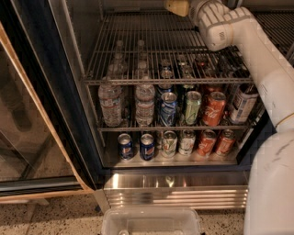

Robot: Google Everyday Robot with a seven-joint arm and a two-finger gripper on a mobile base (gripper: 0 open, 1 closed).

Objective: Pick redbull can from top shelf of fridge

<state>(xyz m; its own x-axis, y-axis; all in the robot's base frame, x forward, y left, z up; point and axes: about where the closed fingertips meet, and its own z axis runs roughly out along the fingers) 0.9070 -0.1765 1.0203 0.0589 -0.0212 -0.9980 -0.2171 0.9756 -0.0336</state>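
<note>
Fridge [62, 105]: dark frame, glass door [23, 137] swung open to the left, ribbed steel panel along the base. Stock sits in rows, water bottles [110, 103] to the left and soda cans to the right.

Arm [271, 78]: white, comes up the right edge of the view. It bends at a bulky joint near the top and reaches left and far over the top shelf. It crosses in front of the fridge's right side and hides part of the stock there.

Top shelf [138, 46]: long-slotted wire rack across the fridge's width. Bottle caps and can tops of the row beneath show through the wires. The part in view carries nothing that I can make out.

Clear plastic bin [151, 220]: on the floor, near, in front of the base panel.

Redbull can [241, 103]: tall, dark blue and silver, taller than the soda cans. It stands at the right end of the front row on the rack beneath the top shelf, just right of a red can [213, 108]. The arm is close beside it on the right.

End effector [177, 7]: tan tip at the view's top edge, above the far part of the top shelf and well apart from the redbull can. Cannot tell how far open it is, nor whether it touches or holds anything.
</note>
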